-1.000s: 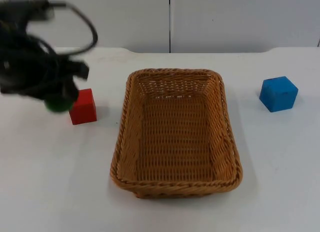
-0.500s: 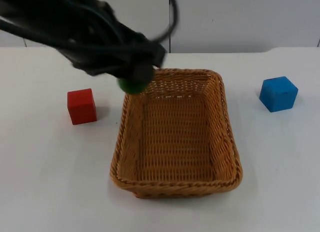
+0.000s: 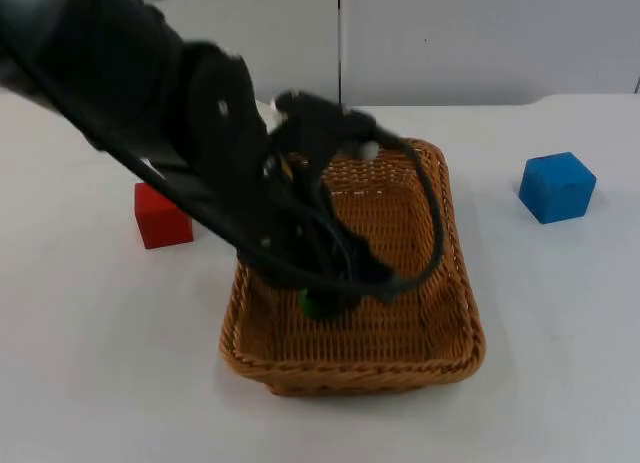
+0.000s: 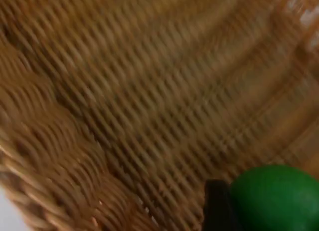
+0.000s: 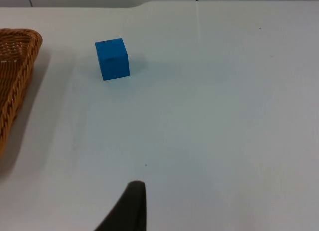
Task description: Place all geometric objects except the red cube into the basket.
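Note:
My left gripper [image 3: 324, 299] hangs low inside the wicker basket [image 3: 352, 375], near its front left part, shut on a green rounded object [image 3: 316, 307]. The left wrist view has that green object [image 4: 274, 198] beside a black finger [image 4: 215, 207], close above the basket's woven floor [image 4: 124, 91]. The red cube [image 3: 158, 223] sits on the table left of the basket, partly behind the left arm. Right of the basket stands the blue cube [image 3: 557, 187], also seen from the right wrist [image 5: 112, 59]. My right gripper [image 5: 127, 206] waits over the bare table beyond the blue cube.
The left arm [image 3: 180, 133] crosses from the upper left over the basket's rear left corner. The grey partition wall [image 3: 480, 43] ends the table at the back. The basket's edge [image 5: 17, 76] appears in the right wrist view.
The left arm has carried the green object from beside the red cube, over the basket's rear left rim, and down into the basket. The cubes and basket have stayed put.

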`<state>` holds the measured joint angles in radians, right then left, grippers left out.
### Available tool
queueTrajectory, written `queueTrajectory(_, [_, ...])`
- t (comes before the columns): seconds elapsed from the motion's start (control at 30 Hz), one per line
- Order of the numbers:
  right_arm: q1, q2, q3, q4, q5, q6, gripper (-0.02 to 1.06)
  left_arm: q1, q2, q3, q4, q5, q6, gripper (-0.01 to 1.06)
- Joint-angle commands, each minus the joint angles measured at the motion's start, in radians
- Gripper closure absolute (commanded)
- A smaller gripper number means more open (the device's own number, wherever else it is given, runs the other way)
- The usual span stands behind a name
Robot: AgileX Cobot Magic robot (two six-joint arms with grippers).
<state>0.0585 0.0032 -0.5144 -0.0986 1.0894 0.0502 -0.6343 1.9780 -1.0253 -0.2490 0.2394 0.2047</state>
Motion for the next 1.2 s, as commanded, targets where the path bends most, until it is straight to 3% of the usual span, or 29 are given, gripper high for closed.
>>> queueTrajectory(0.0, [-0.004,-0.003,0.001,-0.006,-0.010,-0.002,-0.01,-0.005,0.027,-0.008,0.001,-0.027,0.000,1.05])
queueTrajectory(0.07, [-0.004,-0.003,0.001,-0.006,-0.010,-0.002,-0.01,-0.005,0.027,-0.008,-0.010,-0.027,0.000,1.02])
queueTrajectory(0.17, [-0.004,-0.003,0.001,-0.008,-0.010,-0.006,-0.01,-0.005,0.025,-0.008,-0.028,-0.027,0.000,0.84])
queueTrajectory(0.2, [-0.004,-0.003,0.001,-0.008,-0.010,-0.006,-0.01,-0.005,0.025,-0.008,-0.035,-0.027,0.000,0.68])
queueTrajectory(0.23, [-0.004,-0.003,0.001,-0.008,-0.010,-0.006,-0.01,-0.005,0.025,-0.008,-0.035,-0.027,0.000,0.68])
queueTrajectory(0.37, [-0.004,-0.003,0.001,-0.008,-0.010,-0.011,-0.01,-0.005,0.020,-0.012,-0.058,0.027,0.000,0.15])
queueTrajectory(0.4, [-0.004,-0.003,0.001,-0.008,-0.010,-0.011,-0.01,-0.005,0.020,-0.012,-0.058,0.027,0.000,0.15])
queueTrajectory(0.43, [-0.004,-0.003,0.001,-0.008,-0.010,-0.011,-0.01,-0.005,0.013,-0.015,-0.061,0.052,0.000,0.03])
queueTrajectory(0.47, [-0.004,-0.003,0.001,-0.008,-0.010,-0.011,-0.01,-0.005,0.001,-0.022,-0.067,0.077,0.000,0.00])
queueTrajectory(0.57, [-0.004,-0.003,0.001,-0.006,-0.010,-0.013,-0.01,-0.005,-0.071,-0.030,-0.067,0.140,0.000,0.00])
queueTrajectory(1.0, [-0.004,-0.003,0.001,-0.006,-0.010,-0.013,-0.01,-0.004,-0.469,-0.026,-0.072,0.253,0.000,0.00])
queueTrajectory(1.17, [-0.004,-0.003,0.001,-0.006,-0.010,-0.013,-0.01,-0.004,-0.594,0.018,0.024,0.292,-0.047,0.00])
